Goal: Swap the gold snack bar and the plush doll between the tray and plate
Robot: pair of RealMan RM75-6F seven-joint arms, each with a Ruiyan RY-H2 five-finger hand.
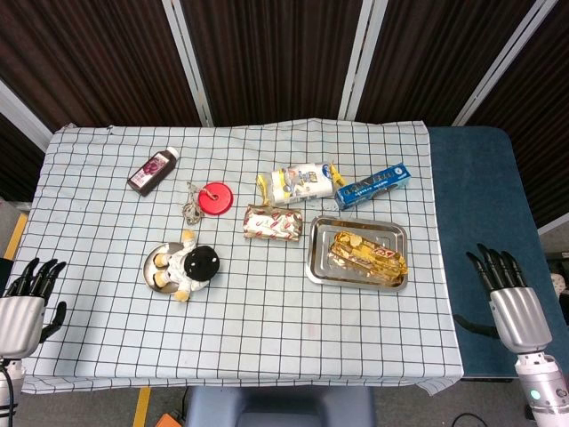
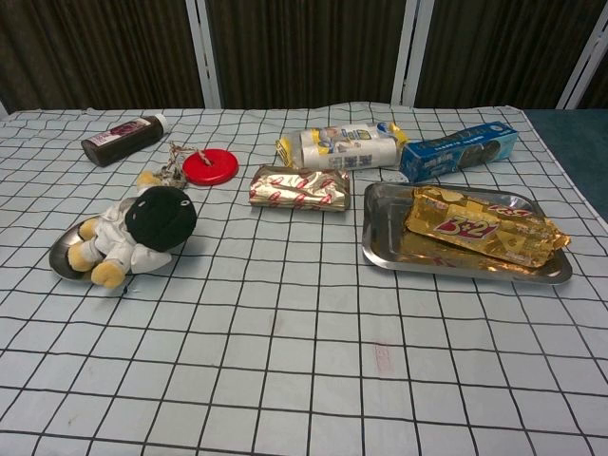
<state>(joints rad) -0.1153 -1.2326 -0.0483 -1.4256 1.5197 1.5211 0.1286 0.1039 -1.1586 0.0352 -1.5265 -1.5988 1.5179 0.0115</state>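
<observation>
The gold snack bar (image 1: 366, 254) (image 2: 481, 225) lies in the steel tray (image 1: 318, 267) (image 2: 385, 249) right of centre. A plush doll (image 1: 190, 265) (image 2: 142, 228) in white with a black cap lies on the small round plate (image 1: 153, 263) (image 2: 63, 255) at the left. My left hand (image 1: 28, 298) hangs off the table's left edge, fingers apart, holding nothing. Off the right edge, over the blue surface, my right hand (image 1: 510, 298) is likewise spread and empty. Neither hand appears in the chest view.
Left of the tray lies a gold-and-red wrapped packet (image 1: 272, 222) (image 2: 299, 187), and behind the tray lie a white biscuit roll (image 1: 302, 182) (image 2: 344, 146) and a blue cookie box (image 1: 372, 186) (image 2: 459, 149). A red disc with a string (image 1: 214, 197) (image 2: 210, 167) and a dark bottle (image 1: 153, 170) (image 2: 123, 139) sit at the back left.
</observation>
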